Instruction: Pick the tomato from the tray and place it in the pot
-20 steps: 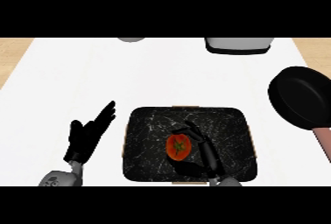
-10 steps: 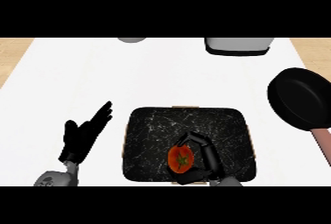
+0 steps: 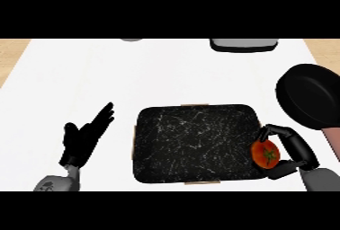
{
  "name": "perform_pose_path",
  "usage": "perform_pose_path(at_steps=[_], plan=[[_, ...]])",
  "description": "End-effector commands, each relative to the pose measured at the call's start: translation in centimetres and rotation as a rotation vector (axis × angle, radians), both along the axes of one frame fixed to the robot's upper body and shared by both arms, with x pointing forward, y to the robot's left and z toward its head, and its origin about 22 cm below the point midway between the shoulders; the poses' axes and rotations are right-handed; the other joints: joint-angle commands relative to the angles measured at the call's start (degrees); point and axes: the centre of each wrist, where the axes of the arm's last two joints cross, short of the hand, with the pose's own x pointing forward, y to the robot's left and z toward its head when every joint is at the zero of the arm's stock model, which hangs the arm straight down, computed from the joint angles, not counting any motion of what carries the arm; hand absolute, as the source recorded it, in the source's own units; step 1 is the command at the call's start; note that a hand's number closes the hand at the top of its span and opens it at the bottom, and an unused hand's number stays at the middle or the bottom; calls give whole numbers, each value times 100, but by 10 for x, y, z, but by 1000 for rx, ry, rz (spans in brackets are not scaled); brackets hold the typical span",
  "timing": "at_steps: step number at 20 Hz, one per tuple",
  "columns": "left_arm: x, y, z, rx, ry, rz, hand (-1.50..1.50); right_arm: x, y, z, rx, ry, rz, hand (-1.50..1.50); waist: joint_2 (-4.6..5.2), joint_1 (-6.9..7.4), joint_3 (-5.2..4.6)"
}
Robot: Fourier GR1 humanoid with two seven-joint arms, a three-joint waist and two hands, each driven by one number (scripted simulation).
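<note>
Cupping the tomato (image 3: 266,154) in my right hand (image 3: 292,150), fingers curled round its smooth, soft, bruisable sides at the tray (image 3: 192,143) edge, left hand (image 3: 83,141) resting open

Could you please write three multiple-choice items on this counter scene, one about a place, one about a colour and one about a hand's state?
1. Where is the tomato?
A. In the middle of the tray
B. At the tray's right edge, in the right hand
C. Inside the pot

2. What colour is the tray?
A. Black with pale scratch marks
B. Plain white
C. Red

3. How is the left hand?
A. Curled round the tomato
B. Pressing on the tray
C. Open, fingers straight, left of the tray

Answers:
1 B: the right hand curls round the tomato beside the tray's right rim, short of the pot.
2 A: its surface is dark and streaked.
3 C: its fingers are straight and it holds nothing.
</note>
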Motion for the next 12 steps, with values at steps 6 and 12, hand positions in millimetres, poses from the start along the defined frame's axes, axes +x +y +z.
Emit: perform_pose_path(at_steps=[6, 12], plan=[[2, -9, 1, -13, -24, -21, 0, -7, -179, 124, -99, -35, 33, 150, 130, 146, 82], [2, -7, 0, 1, -11, -31, 0, -16, -223, 188, -159, -142, -9, 150, 116, 268, 93]])
